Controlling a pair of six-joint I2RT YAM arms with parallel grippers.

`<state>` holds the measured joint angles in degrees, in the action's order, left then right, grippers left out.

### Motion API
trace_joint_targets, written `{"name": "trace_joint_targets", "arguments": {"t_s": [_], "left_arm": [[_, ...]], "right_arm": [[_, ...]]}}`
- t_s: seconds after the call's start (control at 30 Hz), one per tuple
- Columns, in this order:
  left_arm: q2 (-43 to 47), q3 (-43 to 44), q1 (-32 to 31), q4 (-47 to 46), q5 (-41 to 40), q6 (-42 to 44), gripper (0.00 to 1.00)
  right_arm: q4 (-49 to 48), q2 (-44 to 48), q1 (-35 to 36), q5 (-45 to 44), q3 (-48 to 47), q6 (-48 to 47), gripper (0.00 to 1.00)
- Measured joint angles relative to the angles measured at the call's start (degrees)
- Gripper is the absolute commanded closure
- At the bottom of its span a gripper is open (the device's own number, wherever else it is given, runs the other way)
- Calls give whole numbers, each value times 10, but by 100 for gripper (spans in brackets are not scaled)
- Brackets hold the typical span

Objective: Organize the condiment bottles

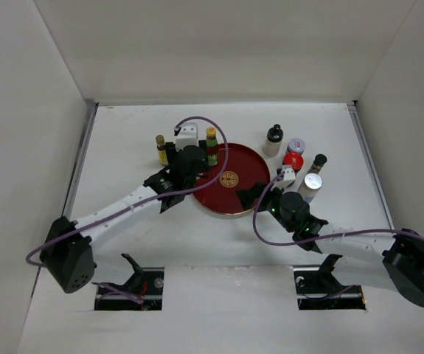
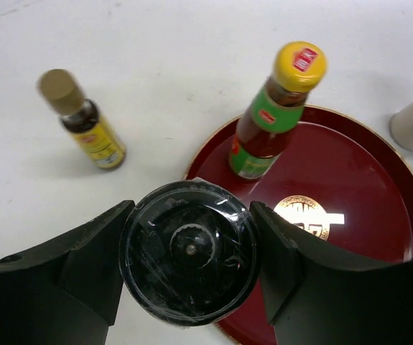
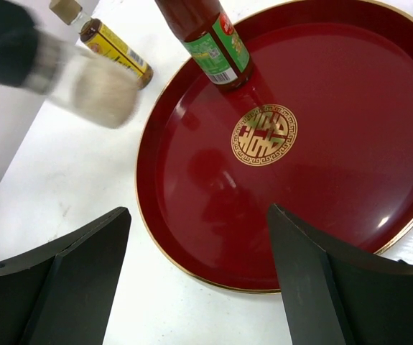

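Progress looks slight: one sauce bottle (image 2: 267, 122) stands on the tray (image 1: 252, 166), the left tool (image 2: 189, 248) grips a black-capped jar (image 2: 189, 215) at its rim, the right tool (image 3: 199, 273) hangs wide and empty, and other bottles (image 1: 273, 140) wait on the table (image 1: 123, 133).

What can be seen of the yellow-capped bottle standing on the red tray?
The yellow-capped bottle is small and slim. It has a yellow screw cap with a red sticker, a green neck band and a green-and-red label. The clear body, glass or plastic, holds reddish-brown sauce. It is closed and stands upright just inside the far-left rim of the red tray. Only the tray touches it.
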<state>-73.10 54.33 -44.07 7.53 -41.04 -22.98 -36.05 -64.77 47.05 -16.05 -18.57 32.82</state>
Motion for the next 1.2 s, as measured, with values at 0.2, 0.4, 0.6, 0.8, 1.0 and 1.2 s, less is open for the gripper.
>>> {"name": "trace_joint_targets", "arguments": {"t_s": [0.2, 0.4, 0.6, 0.8, 1.0, 1.2], "left_arm": [[-106, 13, 0, -58, 22, 23, 66], [-160, 26, 14, -90, 44, 33, 66], [-202, 43, 26, -119, 66, 35, 59], [-214, 44, 33, -133, 73, 37, 33], [-179, 30, 31, -126, 72, 38, 8], [-68, 26, 33, -107, 44, 37, 15]], "right_arm": [[0, 14, 0, 0, 0, 0, 16], [0, 17, 0, 0, 0, 0, 16], [0, 17, 0, 0, 0, 0, 16], [0, 17, -1, 0, 0, 0, 14], [0, 17, -1, 0, 0, 0, 14], [0, 15, -1, 0, 0, 0, 14]]}}
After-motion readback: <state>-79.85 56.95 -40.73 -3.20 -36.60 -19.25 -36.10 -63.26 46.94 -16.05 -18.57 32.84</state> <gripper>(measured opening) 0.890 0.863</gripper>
